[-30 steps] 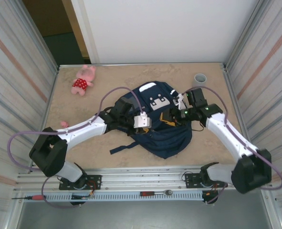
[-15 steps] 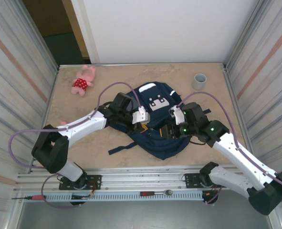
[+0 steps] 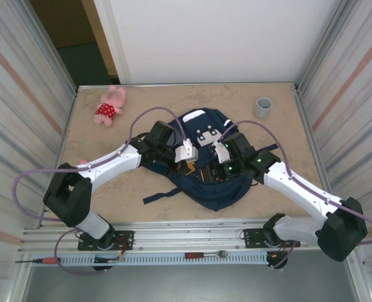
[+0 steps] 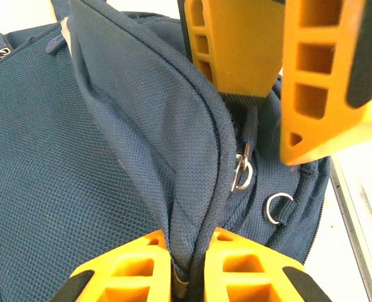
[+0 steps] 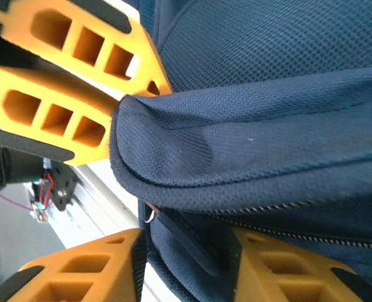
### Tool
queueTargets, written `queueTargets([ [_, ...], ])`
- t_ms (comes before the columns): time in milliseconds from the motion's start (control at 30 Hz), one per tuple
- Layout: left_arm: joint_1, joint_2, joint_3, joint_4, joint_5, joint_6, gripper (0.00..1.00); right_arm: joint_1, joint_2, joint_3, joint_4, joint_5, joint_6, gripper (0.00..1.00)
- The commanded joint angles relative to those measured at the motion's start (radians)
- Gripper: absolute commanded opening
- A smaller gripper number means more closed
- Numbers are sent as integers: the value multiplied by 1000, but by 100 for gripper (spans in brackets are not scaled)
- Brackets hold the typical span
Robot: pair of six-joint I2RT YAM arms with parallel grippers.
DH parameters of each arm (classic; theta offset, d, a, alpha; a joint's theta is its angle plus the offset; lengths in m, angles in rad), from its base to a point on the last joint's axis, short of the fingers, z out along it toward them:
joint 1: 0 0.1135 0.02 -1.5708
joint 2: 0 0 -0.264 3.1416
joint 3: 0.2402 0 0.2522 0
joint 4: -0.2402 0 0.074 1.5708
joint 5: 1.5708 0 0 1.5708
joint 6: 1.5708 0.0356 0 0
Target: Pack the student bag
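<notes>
The student bag [image 3: 218, 187], navy blue with a white patch, lies mid-table between both arms. My left gripper [image 3: 187, 165] is shut on a raised fold of its fabric beside the zip; the pinch shows in the left wrist view [image 4: 187, 242]. A metal zip ring [image 4: 242, 170] hangs just beyond that fold. My right gripper [image 3: 212, 170] faces it from the right, jaws apart. In the right wrist view its fingers straddle a black zip pull [image 5: 179, 236] under the lifted fold [image 5: 236, 145], and I see no contact with either finger. The left gripper's orange fingers [image 5: 72, 56] show at upper left there.
A pink plush toy [image 3: 110, 105] lies at the back left and a grey cup [image 3: 263, 107] at the back right. A small pink item [image 3: 84, 164] rests near the left arm. A screwdriver [image 3: 38, 259] and a ratchet [image 3: 204, 254] lie on the front rail.
My right arm has swung in from the bag's right side to meet the left gripper at the zip, and its jaws have narrowed. The left gripper has shifted slightly back while keeping its pinch.
</notes>
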Motion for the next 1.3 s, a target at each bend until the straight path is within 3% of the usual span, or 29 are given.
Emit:
queueTargets([
  [0, 6, 1, 39, -19, 92, -42, 1, 20, 20, 39, -4, -3, -8, 29],
  [200, 7, -4, 33, -26, 72, -38, 1, 24, 25, 76, -94, 133, -15, 0],
  [300, 25, -4, 17, -32, 50, -30, 1, -6, 2, 93, -176, 175, -14, 0],
  [567, 77, -25, -14, -92, -1, 44, 2, -166, -81, 83, -342, 111, -24, 0],
  [700, 77, -34, -18, -91, 2, 27, 5, -147, -56, 74, -287, 55, -7, 0],
  [767, 77, -50, -25, -80, 6, -23, 12, -111, -40, 68, -244, 55, 7, 0],
  [933, 79, -168, -101, 27, -9, -331, 31, -39, -11, 54, -178, 83, 32, 0],
  [1000, 79, -231, -135, 79, -103, -569, 44, -31, -10, 39, -144, 84, 53, 0],
  [1100, 78, -314, -135, -14, -379, -941, 64, -24, -10, 38, -119, 82, 106, 0],
  [1167, 80, -357, -141, -100, -496, -1171, 67, -8, -17, 33, -112, 86, 132, 0],
  [1267, 70, -395, -213, -64, -512, -1407, 69, 10, -29, 7, -104, 109, 155, 0],
])
